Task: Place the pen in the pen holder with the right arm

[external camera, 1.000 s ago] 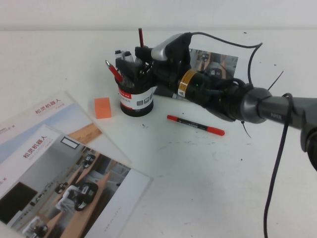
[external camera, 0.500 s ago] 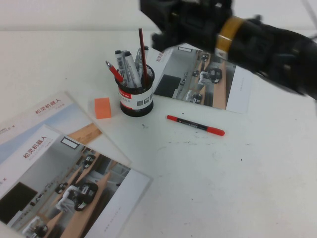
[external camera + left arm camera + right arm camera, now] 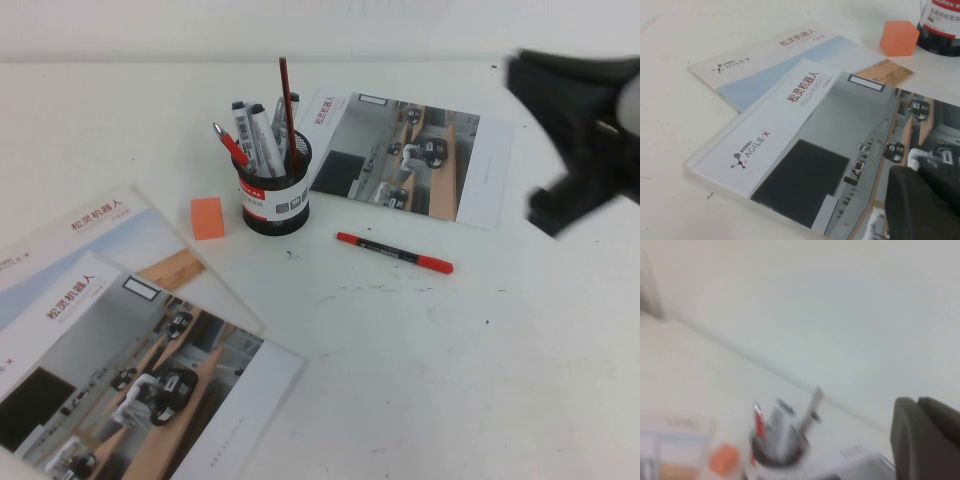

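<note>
The black mesh pen holder (image 3: 275, 200) with its white and red label stands on the table at the back centre. The all-red click pen (image 3: 229, 144) stands in it, leaning left, beside grey markers and a thin dark-red pencil (image 3: 286, 95). My right gripper (image 3: 530, 85) is a blurred dark shape at the right edge, raised and far right of the holder. In the right wrist view its fingers (image 3: 927, 440) lie together with nothing between them, and the holder (image 3: 775, 455) and pen (image 3: 757, 421) show blurred. My left gripper (image 3: 920, 200) hovers shut over a brochure; the holder's base (image 3: 940, 30) shows there.
A red pen with a black middle (image 3: 393, 252) lies on the table right of the holder. An orange block (image 3: 208, 217) sits left of the holder. One brochure (image 3: 410, 155) lies behind the holder and two more brochures (image 3: 130, 340) lie at the front left.
My right arm has lifted off the pen holder and swung away to the right edge. The red click pen stays in the holder.
</note>
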Tool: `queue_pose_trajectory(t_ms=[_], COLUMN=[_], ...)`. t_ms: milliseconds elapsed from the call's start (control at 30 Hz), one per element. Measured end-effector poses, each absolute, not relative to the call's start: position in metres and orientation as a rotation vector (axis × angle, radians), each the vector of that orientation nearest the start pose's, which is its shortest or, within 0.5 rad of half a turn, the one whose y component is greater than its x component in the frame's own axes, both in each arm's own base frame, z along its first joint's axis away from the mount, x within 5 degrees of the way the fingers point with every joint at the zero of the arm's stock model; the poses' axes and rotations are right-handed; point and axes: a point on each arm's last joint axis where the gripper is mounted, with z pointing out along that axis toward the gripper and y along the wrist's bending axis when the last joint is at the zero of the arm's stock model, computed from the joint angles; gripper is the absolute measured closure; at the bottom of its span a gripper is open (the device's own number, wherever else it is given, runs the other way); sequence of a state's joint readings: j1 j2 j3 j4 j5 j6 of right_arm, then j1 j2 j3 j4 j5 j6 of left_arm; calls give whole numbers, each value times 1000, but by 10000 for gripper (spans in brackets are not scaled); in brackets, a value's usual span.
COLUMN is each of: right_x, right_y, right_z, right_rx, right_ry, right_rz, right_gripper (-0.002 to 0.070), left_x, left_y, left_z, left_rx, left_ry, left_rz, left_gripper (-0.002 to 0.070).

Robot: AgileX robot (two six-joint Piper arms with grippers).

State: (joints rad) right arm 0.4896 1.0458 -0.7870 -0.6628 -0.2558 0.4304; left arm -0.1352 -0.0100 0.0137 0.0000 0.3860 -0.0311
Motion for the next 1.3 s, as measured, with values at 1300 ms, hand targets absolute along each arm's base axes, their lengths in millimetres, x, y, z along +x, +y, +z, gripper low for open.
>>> queue_pose_trajectory(t_ms=[1300], right_x=[78], right_y=[2], right_z=[228], right_rx=[-84], right_ry=[1619], right_rz=[-42], right_gripper=[695], left_x=[52], left_y=[-7], left_z=[174], left_rx=[98], left_ry=[1872], left_rz=[-115], left_gripper=[676])
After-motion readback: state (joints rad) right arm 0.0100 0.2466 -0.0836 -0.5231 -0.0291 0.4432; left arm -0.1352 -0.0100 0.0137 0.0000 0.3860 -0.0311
